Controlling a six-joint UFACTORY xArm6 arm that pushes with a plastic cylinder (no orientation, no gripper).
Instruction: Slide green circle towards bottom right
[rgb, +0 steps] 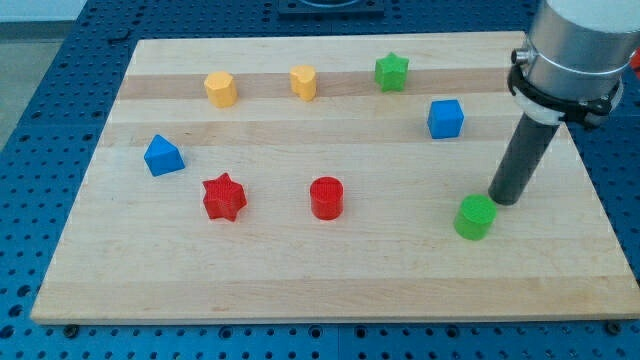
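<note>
The green circle (475, 217) is a short green cylinder on the wooden board (330, 290), at the view's lower right. My tip (503, 199) is the lower end of a dark rod that comes down from the view's top right. It stands just right of and slightly above the green circle, touching or almost touching its upper right edge.
A blue cube (445, 118) and a green star (391, 71) lie above. A red cylinder (326, 198) and a red star (224, 197) lie to the left, with a blue triangular block (163, 156), a yellow hexagon (220, 88) and a yellow heart-like block (303, 81).
</note>
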